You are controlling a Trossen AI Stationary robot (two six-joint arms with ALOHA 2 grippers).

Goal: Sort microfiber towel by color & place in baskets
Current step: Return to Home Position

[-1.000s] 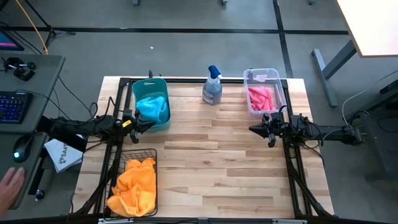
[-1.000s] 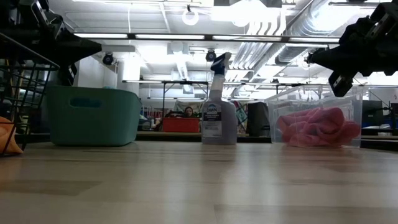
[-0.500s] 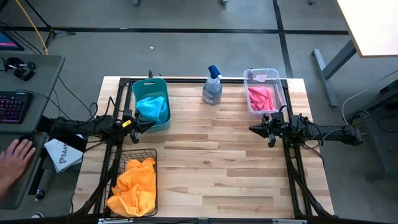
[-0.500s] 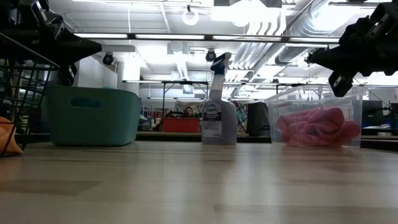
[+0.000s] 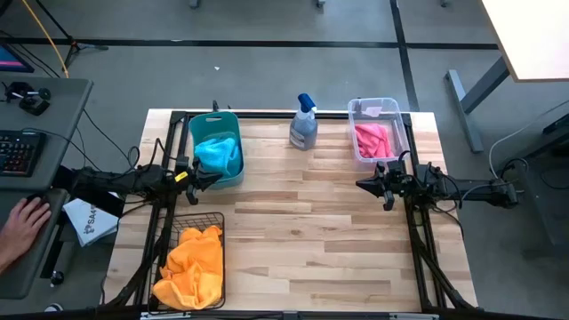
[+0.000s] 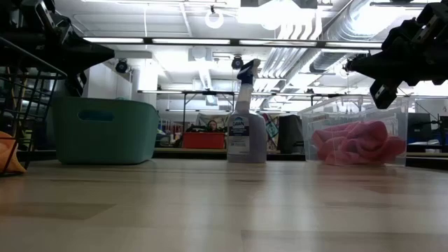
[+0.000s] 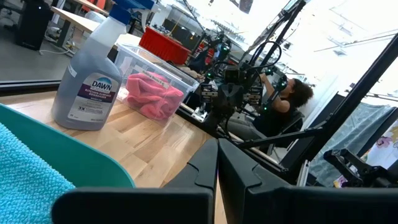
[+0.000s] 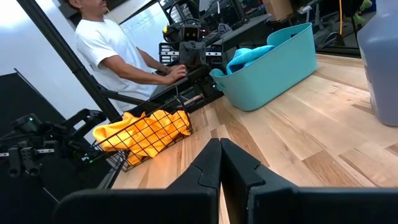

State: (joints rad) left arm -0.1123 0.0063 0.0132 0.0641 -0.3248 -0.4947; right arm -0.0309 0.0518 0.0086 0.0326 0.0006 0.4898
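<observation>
Grey floor (image 5: 267,71), side desk (image 5: 67,116) (keyboard (image 5: 16,153) on it), bright ceiling lights (image 6: 185,40)

- a robotics lab in an open industrial hall.
- overhead run bare ducts (image 6: 308,42) and pipes, with long strip lights (image 6: 140,40) between them.
- the floor (image 5: 267,80) is grey concrete with dark lines across it and loose cables (image 5: 511,147) lying on it.
- the wooden worktop (image 5: 293,231) has a black frame carrying two dark robot arms, with the left pincer (image 5: 216,177) and right pincer (image 5: 359,184) held above the wood at opposite sides.
- beside it stands a grey side desk (image 5: 62,107) with a keyboard (image 5: 18,153), and a person's hand (image 5: 20,220) rests there.
- farther back are more tables, a red crate (image 6: 203,140), and a seated person (image 7: 289,99) at another dark rig.
</observation>
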